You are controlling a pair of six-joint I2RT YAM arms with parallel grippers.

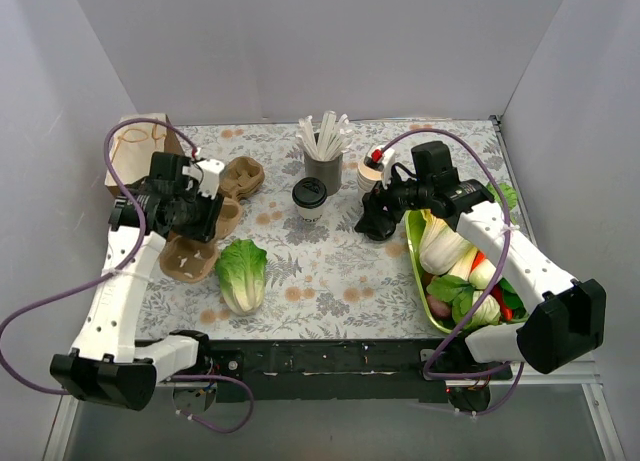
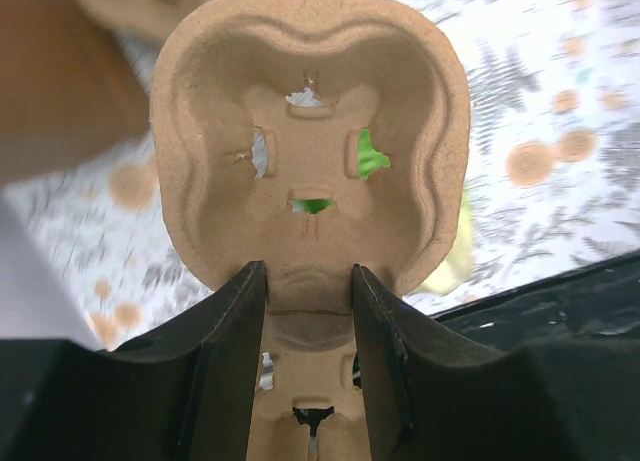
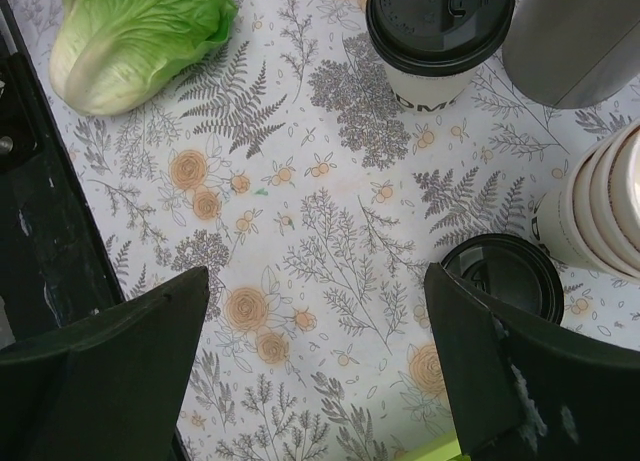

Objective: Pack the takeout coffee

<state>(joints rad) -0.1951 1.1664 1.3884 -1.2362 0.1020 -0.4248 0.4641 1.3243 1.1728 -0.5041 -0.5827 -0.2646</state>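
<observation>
The takeout coffee, a cream cup with a black lid, stands upright mid-table in front of the grey cup of white sticks. It also shows at the top of the right wrist view. My right gripper is open and empty over the cloth to the right of the coffee. A loose black lid lies by its right finger. My left gripper is shut on the middle ridge of a brown pulp cup carrier, held tilted above the table.
A second carrier lies behind the left gripper, and a brown paper bag stands at the back left. A lettuce lies front centre. Stacked lidless cups stand right of the stick cup. A green tray of vegetables is at the right.
</observation>
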